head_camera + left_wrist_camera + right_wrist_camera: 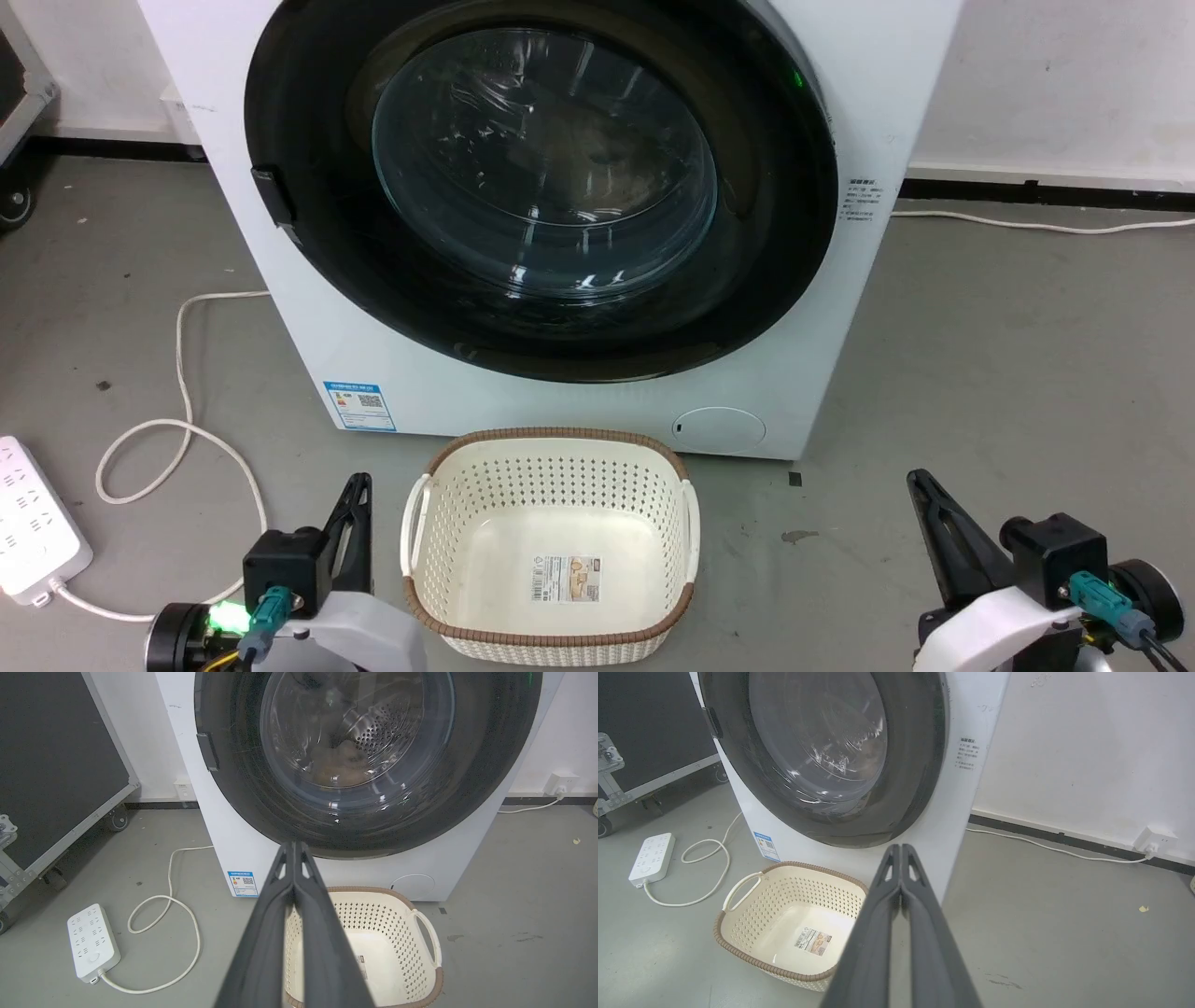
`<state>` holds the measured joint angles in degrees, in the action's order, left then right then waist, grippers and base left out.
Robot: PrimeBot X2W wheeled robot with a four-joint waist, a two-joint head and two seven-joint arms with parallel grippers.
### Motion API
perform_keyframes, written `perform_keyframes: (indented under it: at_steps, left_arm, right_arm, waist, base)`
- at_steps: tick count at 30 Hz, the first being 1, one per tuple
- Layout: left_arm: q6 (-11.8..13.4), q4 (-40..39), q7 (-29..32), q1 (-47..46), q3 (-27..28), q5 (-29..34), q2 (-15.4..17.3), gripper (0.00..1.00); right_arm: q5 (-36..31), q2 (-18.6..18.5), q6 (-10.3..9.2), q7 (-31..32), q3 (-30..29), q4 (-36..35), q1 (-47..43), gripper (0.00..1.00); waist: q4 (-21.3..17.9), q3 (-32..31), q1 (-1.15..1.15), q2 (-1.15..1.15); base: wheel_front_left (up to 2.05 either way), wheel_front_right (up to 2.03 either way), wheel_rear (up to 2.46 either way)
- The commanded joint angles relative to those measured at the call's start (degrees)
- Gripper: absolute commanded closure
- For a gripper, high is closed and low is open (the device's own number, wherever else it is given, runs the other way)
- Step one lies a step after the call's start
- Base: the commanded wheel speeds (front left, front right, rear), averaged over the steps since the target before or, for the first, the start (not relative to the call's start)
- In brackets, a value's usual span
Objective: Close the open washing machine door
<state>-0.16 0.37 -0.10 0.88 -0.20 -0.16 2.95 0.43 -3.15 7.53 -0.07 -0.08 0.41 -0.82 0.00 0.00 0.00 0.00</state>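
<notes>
The washing machine door (775,215), a wide glossy black rim around a bulging glass bowl, lies flat against the white machine's front, its dark latch at the left edge. The same door (467,788) (915,765) fills the top of both wrist views, and the steel drum shows through the glass. My left gripper (359,481) sits low at the lower left, shut and empty, well short of the door. My right gripper (917,478) sits at the lower right, also shut and empty. In each wrist view the fingertips (294,845) (901,847) are pressed together.
A cream perforated laundry basket (560,434) stands on the grey floor right before the machine, between my arms. A white power strip (33,523) and its looped cord (182,373) lie at the left. A black wheeled case (56,765) stands further left. A wall socket (1153,840) is at the right.
</notes>
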Motion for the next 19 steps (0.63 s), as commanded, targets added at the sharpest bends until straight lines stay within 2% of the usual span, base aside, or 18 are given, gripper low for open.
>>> perform_keyframes:
  at_steps: [1, 19]
  left_arm:
    - [0.2, -0.4, 0.1, -0.9, 0.2, 0.2, -0.1, 1.0]
    - [0.2, -0.4, 0.1, -0.9, 0.2, 0.2, -0.1, 1.0]
  right_arm:
    - [-0.4, 0.3, -0.04, 0.1, 0.1, -0.4, 0.8, 1.0]
    - [-0.4, 0.3, -0.04, 0.1, 0.1, -0.4, 0.8, 1.0]
  waist:
    - [0.0, 0.0, 0.0, 0.0]
    - [0.0, 0.0, 0.0, 0.0]
  base:
    - [0.0, 0.0, 0.0]
    - [0.0, 0.0, 0.0]
